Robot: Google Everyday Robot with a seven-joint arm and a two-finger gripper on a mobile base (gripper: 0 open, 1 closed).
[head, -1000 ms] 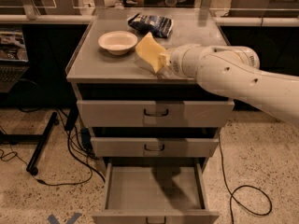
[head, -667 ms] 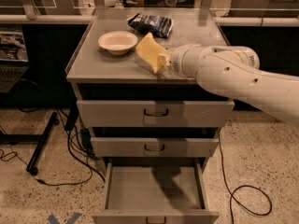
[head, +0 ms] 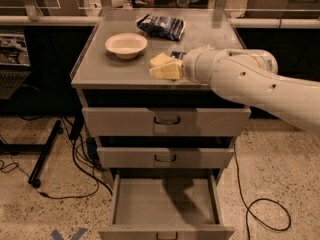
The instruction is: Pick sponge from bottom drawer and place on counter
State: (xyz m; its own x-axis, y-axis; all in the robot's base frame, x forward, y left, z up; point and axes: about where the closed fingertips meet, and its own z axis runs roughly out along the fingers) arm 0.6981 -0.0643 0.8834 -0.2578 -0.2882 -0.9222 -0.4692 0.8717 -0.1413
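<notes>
One sponge [head: 165, 72] lowered, end effector [head: 175, 64] over counter [head: 100, 65]

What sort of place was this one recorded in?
Probably a lab or workshop: loose cables on the speckled floor, workbenches behind, a grey drawer cabinet. The end effector sits over the counter.

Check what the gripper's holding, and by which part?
Nothing. The sponge is at the tip of the gripper, on the front of the counter; a grip isn't visible.

The cream-yellow pincer [head: 175, 64] sits over the grey counter [head: 100, 66], by a pale-yellow sponge [head: 162, 73] and cream bowl [head: 126, 45].
</notes>
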